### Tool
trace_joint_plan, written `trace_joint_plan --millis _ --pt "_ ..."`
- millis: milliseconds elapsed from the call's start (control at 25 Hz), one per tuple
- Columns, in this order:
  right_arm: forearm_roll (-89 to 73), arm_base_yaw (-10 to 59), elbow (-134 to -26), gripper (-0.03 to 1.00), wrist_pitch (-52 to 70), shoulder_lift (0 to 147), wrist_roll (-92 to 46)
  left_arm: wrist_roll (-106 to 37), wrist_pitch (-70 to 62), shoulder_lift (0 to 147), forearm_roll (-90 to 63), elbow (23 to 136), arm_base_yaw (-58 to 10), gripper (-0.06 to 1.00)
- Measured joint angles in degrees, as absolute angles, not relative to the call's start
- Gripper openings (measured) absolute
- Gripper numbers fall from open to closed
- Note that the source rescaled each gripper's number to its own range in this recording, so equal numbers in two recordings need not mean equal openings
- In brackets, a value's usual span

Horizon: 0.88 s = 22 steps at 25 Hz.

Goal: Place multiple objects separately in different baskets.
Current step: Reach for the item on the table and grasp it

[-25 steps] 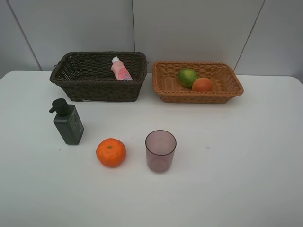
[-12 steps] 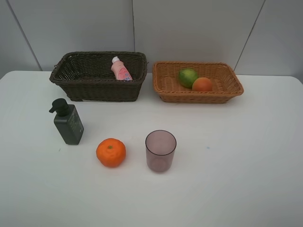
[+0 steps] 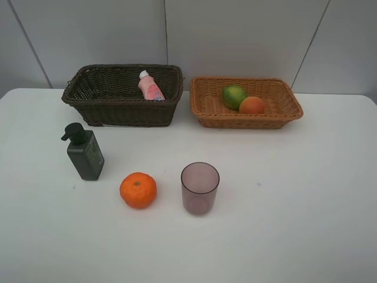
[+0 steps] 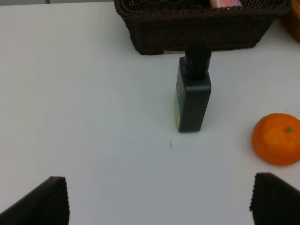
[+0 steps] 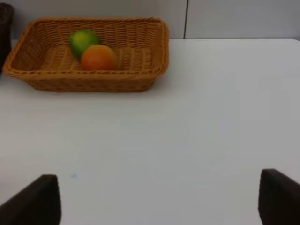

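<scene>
I read the right side and the front strip of the tabletop [image 3: 306, 194] as open room for a reach. On the left, the pump bottle [image 3: 85, 154], mandarin [image 3: 138, 190] and cup [image 3: 199, 187] stand apart with passable gaps between them. The dark basket [image 3: 123, 109] and tan basket [image 3: 247, 121], just beside each other, wall off the back.

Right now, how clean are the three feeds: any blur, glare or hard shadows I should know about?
Exterior high: sharp, evenly lit, only faint soft shadows under the mandarin and cup; no glare. Left wrist: pump bottle in focus. Right wrist: softest feed, the peach and green fruit in the tan basket look slightly blurred.
</scene>
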State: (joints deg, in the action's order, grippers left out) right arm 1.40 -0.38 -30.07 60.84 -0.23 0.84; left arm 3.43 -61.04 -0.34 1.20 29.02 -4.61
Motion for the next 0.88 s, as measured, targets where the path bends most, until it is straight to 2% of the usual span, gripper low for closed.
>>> trace_joint_plan --millis 880 --pt "0.0 -0.69 -30.07 0.79 60.84 -0.23 1.96 3.43 -61.04 -0.34 1.2 29.02 -4.61 1.0"
